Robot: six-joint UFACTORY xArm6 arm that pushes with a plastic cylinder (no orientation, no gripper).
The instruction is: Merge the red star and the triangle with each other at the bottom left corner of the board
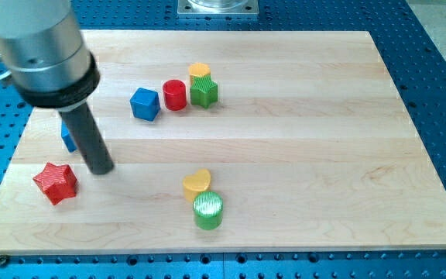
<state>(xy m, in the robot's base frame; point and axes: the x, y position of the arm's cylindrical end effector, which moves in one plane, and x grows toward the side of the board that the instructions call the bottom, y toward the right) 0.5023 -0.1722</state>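
Note:
The red star (56, 182) lies near the view's bottom left corner of the wooden board (300, 155). A blue block (68, 139), likely the triangle, sits just above it and is mostly hidden behind my rod. My tip (101, 169) rests on the board right of the red star and just below right of the blue block, close to both. I cannot tell whether it touches either one.
A blue cube (145, 104), a red cylinder (175, 94), a green star (204, 92) and a yellow block (200, 71) cluster at upper middle. A yellow heart (197, 184) and a green cylinder (207, 210) sit at lower middle.

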